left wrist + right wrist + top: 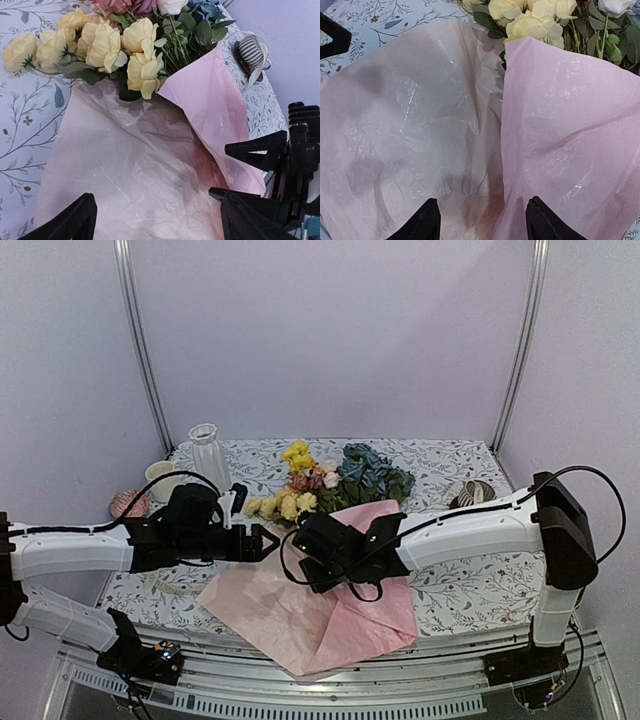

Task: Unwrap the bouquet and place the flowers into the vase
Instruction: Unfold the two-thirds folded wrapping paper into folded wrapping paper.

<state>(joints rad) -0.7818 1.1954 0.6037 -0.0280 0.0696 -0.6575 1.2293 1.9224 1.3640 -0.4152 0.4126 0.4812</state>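
Bouquet (345, 505) lies flat on the table (450, 590), near the middle, between our two arms. Its long axis runs from the near edge toward the back wall, tilted a little to the right. The flowers (325, 478) point away from our bases: yellow and cream heads on the left, pink in the middle, blue-teal clusters and green leaves on the right. The stem end points back at us and is hidden under the paper (290, 615). This pink sheet is spread flat on our left, while on our right a flap folds over the stems up to the leaves; its near corner reaches the table's front edge. Our left gripper (155, 220) hangs over the flat part of the sheet with jaws wide apart and nothing in them. Our right gripper (482, 222) hovers over the fold line, jaws parted, released, pinching no paper. The vase (207, 453) stands upright at the back left, well apart from the blooms, with a mug (160, 480) just beside it.
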